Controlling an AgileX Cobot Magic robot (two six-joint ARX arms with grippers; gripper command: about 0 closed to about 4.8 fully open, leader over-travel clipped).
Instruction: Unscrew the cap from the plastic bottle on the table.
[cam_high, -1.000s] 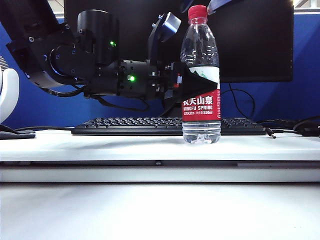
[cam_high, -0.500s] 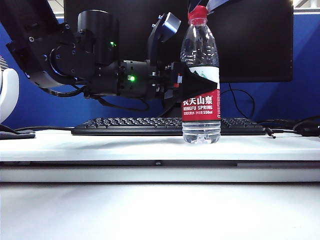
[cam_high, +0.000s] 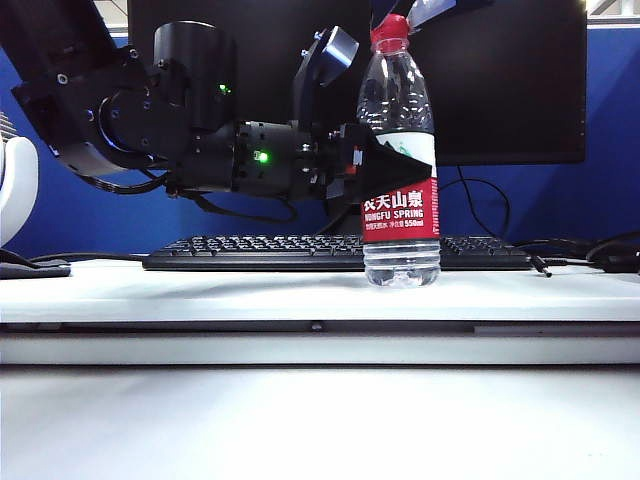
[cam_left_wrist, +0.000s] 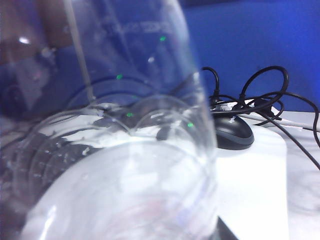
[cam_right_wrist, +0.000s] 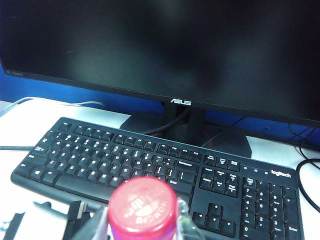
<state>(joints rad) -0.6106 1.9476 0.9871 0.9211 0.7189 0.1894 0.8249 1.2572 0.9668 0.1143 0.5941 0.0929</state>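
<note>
The plastic bottle (cam_high: 400, 170) stands upright on the table (cam_high: 200, 290), right of centre. The left gripper (cam_high: 385, 165) has its jaws pinching the bottle's body; the right gripper (cam_high: 400, 20) has its jaws pinching the cap (cam_right_wrist: 143, 202) from above. Brace the body firmly and twist the cap squarely, so the bottle doesn't tilt.

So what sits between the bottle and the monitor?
A black keyboard lies between the capped bottle and the monitor, clearest in the right wrist view.

Plastic bottle (cam_high: 400, 150) label: "NONGFU SPRING", Chinese characters, "550ml". Monitor (cam_right_wrist: 165, 50) bezel: "ASUS". Keyboard (cam_right_wrist: 150, 170): "logitech". Cap (cam_right_wrist: 143, 206): embossed lettering, unreadable.
</note>
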